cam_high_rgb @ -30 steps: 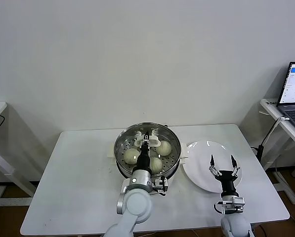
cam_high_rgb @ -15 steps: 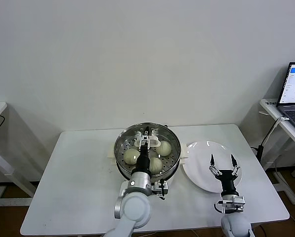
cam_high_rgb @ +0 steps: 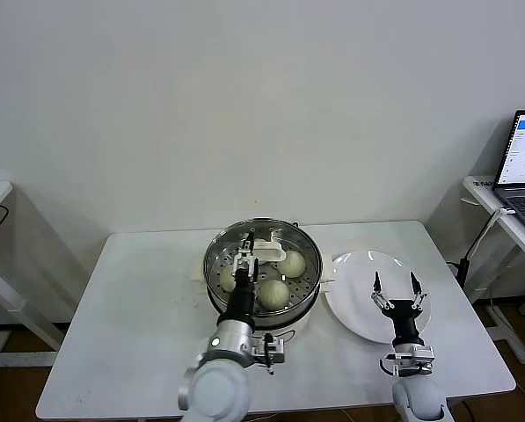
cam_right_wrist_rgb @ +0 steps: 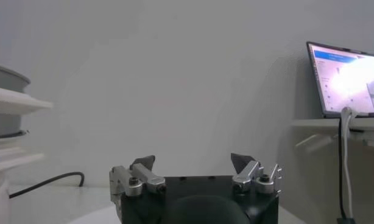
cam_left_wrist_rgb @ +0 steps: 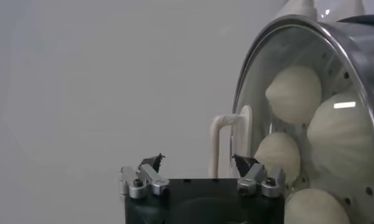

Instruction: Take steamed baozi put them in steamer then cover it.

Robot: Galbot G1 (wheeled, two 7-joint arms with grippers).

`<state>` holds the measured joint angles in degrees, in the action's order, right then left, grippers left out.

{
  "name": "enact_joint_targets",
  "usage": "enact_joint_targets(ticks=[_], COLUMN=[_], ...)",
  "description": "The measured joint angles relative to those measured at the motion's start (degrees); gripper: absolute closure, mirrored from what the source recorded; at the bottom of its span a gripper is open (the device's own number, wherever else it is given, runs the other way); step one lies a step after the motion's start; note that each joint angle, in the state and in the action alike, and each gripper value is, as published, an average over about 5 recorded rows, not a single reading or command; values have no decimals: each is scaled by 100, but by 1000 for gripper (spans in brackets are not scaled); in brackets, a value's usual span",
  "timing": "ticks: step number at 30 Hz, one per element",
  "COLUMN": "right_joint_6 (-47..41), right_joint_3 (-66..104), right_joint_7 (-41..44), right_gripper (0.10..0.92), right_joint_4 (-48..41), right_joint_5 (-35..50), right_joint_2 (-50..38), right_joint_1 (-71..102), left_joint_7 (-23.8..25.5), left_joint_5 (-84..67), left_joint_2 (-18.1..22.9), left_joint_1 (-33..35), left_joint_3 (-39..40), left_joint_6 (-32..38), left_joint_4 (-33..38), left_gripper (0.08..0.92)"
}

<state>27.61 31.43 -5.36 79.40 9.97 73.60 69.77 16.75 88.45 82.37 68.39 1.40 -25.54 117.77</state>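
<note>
Since the earlier frames the left pincer (cam_high_rgb: 245,258) has let go of the cream-white bar handle (cam_high_rgb: 264,251) and drawn back toward the near-left rim, its fingers now spread wide and holding nothing. The round clear glass lid with metal rim (cam_high_rgb: 302,239) sits on the round shiny stainless-steel steamer basket (cam_high_rgb: 302,299), which stands on the white counter (cam_high_rgb: 148,308).

We count three of the small cream-white pleated buns (cam_high_rgb: 274,293) plainly under the glass in the head view; the left wrist view shows four. The covering step appears done, and what remains, in our judgement, is a clean withdrawal: lift the pincer straight clear of the handle before swinging away, so no finger catches the bar and shifts the lid off its seat.

The right pincer (cam_high_rgb: 397,291) hovers idle over the flat white round plate (cam_high_rgb: 354,274), fingers fully apart and empty.

The glass is smooth and reflective, the steel basket polished with a perforated floor, the buns matte and soft-looking. We judge the lid slippery and liable to slide if nudged sideways.
</note>
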Motion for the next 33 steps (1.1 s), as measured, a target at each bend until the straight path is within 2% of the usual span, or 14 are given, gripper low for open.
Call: enact_joint_targets(ticks=[6,11,15,22,33], right_joint_6=[-288,-457,-559,-666,-769], right_joint_3=[-60,-104,-156,-237,-283], right_joint_7=[-127,-134,-134,-138,-158], right_gripper=[203,203,203,203,203], right_joint_4=[112,240,345,494,654], right_joint_5=[120,321,488,667,759], right_joint_2=[-64,-99,-117,-124,-89], right_joint_1=[49,103,145,207,303], left_joint_7=[-214,-697,-1123,-1497,-1432], left_joint_5=[-941,-2373,-3799,-6040,-8081], left_joint_2=[-293,-456,-463,-482,-439], left_joint_1=[242,507,789,1273,1756], left_joint_3=[-359,-948,-1552,-2537,-3460], left_joint_6=[93,338,845,1993,3260], left_joint_4=[583,887,941,631,-104], left_gripper=[177,177,177,177,177])
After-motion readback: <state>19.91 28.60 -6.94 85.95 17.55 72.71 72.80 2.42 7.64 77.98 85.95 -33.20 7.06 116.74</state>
